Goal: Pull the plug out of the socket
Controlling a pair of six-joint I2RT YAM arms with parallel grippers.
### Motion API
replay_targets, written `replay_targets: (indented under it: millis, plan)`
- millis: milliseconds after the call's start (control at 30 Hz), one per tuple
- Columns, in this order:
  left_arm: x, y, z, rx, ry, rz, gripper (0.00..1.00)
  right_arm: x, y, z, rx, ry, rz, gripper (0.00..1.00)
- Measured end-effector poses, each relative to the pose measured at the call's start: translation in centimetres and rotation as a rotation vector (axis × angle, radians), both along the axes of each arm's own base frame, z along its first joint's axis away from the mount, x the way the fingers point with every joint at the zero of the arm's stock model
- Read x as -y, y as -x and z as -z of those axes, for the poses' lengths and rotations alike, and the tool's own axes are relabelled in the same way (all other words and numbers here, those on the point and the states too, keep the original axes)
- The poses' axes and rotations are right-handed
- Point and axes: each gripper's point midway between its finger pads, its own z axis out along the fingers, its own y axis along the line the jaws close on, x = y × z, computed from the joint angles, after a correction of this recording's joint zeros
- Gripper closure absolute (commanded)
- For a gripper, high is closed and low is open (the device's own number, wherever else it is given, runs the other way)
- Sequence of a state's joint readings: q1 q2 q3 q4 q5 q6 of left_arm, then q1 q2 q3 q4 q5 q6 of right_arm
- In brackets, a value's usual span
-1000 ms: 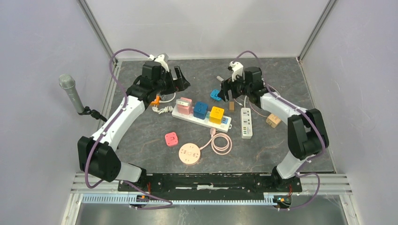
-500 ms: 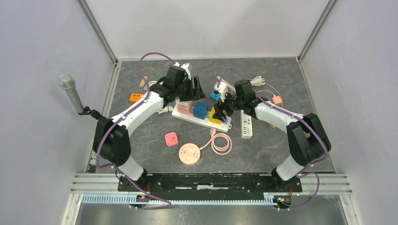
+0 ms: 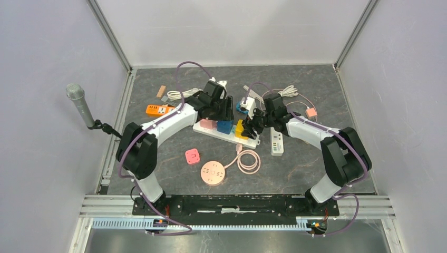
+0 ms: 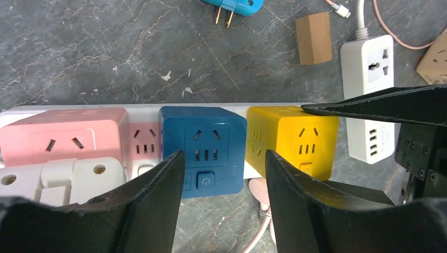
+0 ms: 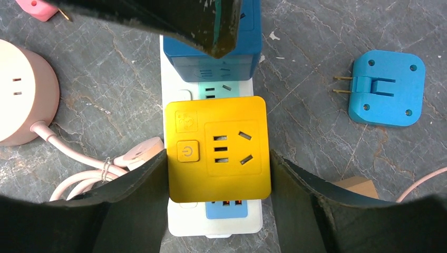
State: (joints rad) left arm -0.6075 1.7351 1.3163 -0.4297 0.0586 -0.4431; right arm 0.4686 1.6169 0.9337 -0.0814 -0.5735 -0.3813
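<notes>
A white power strip (image 3: 255,140) lies mid-table and carries a pink cube plug (image 3: 206,124), a blue cube plug (image 3: 225,127) and a yellow cube plug (image 3: 241,129). My left gripper (image 3: 225,112) is open over the blue cube plug (image 4: 203,142), with one finger (image 4: 158,195) on each side of it. My right gripper (image 3: 249,124) is closed on the yellow cube plug (image 5: 216,147), its fingers (image 5: 142,200) close against both sides. The strip's end (image 5: 216,224) shows under the yellow cube.
A second white strip (image 3: 277,141) lies right of the main strip. A loose blue adapter (image 5: 387,87) lies behind it. A round pink socket (image 3: 212,172) with its coiled cable (image 3: 249,161) and a small pink cube (image 3: 192,156) lie in front. An orange item (image 3: 158,109) lies at the left.
The left arm has come down and a little right to over the blue cube. The right gripper has come down from the back onto the yellow cube.
</notes>
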Motion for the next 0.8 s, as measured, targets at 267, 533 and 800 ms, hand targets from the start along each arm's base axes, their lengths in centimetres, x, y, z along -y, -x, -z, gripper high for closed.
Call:
replay_targets:
  millis: [267,533,800]
  plan:
    - [-0.21,-0.01,0.29,0.049,-0.089,0.011,0.47,-0.14,-0.15,-0.01,0.012,-0.008,-0.004,0.65]
    - [-0.44,0.22,0.70,0.093,-0.104,0.013,0.51,-0.20,-0.16,-0.05,0.013,-0.011,-0.006,0.77]
    - [-0.56,0.37,0.79,0.132,-0.092,0.005,0.52,-0.34,-0.23,-0.22,0.000,-0.035,0.008,0.34]
